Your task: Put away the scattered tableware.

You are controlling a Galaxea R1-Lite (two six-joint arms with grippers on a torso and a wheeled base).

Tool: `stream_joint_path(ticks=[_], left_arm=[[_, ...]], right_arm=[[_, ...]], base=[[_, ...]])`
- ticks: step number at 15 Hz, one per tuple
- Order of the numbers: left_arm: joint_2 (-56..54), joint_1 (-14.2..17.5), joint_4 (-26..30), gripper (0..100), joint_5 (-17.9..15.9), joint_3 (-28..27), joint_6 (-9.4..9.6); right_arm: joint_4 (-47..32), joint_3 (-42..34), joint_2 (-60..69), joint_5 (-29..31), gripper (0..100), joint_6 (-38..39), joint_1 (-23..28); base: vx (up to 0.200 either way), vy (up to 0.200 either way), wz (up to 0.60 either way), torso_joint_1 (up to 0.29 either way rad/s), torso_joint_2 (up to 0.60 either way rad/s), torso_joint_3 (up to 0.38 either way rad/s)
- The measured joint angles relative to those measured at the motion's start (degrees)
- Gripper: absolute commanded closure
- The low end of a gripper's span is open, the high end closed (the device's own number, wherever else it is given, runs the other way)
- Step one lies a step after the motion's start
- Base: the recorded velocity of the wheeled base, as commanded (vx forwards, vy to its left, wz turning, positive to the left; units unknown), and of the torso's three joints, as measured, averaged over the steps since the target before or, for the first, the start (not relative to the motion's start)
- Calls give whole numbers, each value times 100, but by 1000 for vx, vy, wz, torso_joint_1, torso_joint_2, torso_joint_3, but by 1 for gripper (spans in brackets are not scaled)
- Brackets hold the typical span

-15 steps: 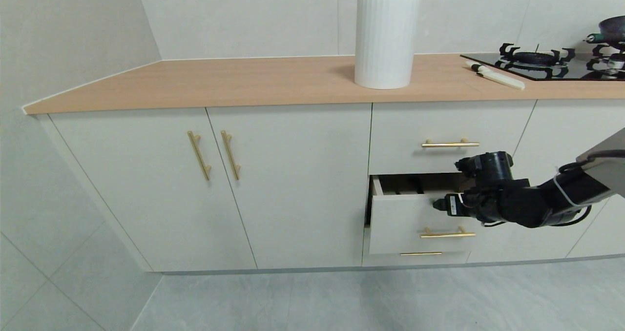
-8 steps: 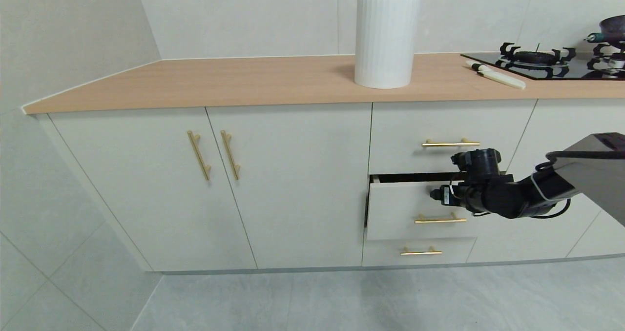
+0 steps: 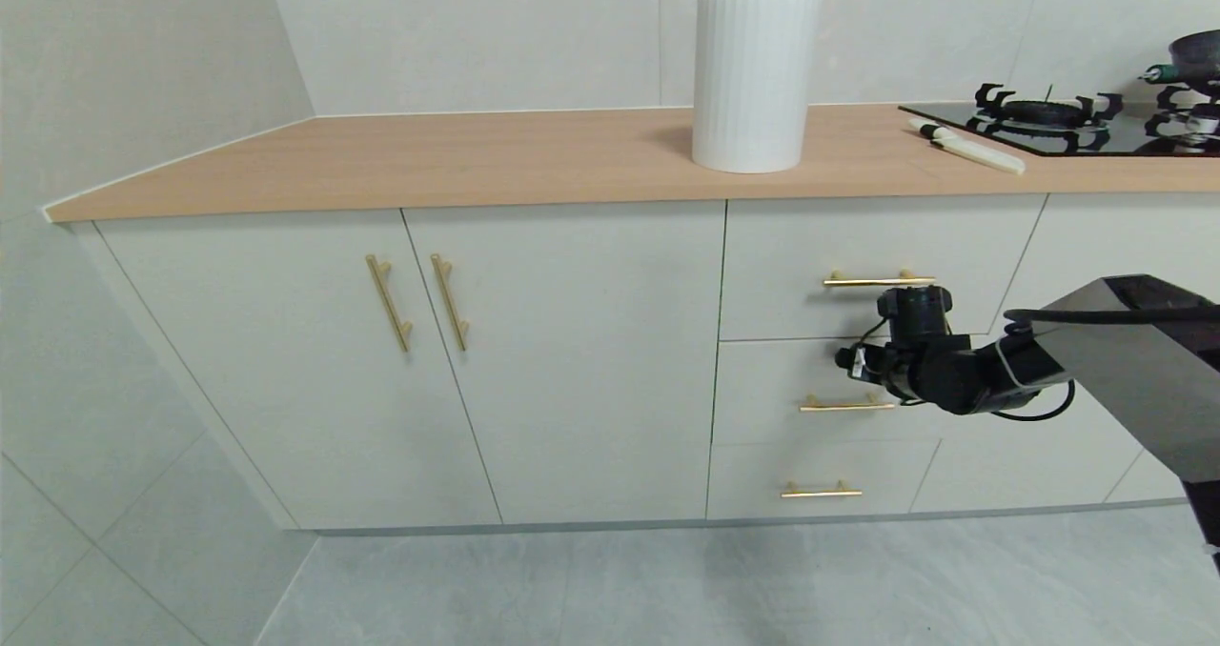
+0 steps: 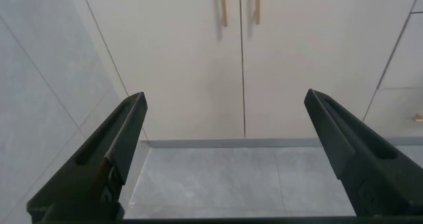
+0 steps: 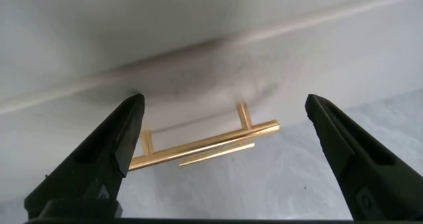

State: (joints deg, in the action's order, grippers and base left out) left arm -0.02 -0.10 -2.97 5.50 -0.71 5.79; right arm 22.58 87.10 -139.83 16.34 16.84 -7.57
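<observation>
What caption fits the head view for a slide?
Open right gripper at the front of the shut middle drawer, above its gold handle.

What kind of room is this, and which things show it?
Most likely a home kitchen: a gas hob is set into the wooden countertop, a knife lies beside it, and drawers with gold handles sit below.

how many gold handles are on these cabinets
5. Left door handle and right door handle stand upright, side by side. Top drawer handle, middle drawer handle and bottom drawer handle lie horizontal, stacked. More may sit out of frame.
</observation>
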Motion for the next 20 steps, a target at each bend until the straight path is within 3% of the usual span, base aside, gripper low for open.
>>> stream_joint_path(ticks=[6, 9, 15, 20], left_arm=[[0, 0, 2, 0, 2, 0, 1], [0, 0, 2, 0, 2, 0, 0], [0, 0, 0, 0, 2, 0, 0], [0, 2, 7, 0, 2, 2, 0]], right_arm=[[73, -63, 77, 99, 0, 212, 20], [82, -717, 766, 118, 0, 394, 41], [33, -2937, 4101, 260, 0, 229, 83], [-329, -4425, 7665, 433, 0, -1035, 300]], base=[[0, 0, 0, 0, 0, 0], [0, 0, 0, 0, 0, 0], [0, 0, 0, 0, 0, 0], [0, 0, 0, 0, 0, 0]])
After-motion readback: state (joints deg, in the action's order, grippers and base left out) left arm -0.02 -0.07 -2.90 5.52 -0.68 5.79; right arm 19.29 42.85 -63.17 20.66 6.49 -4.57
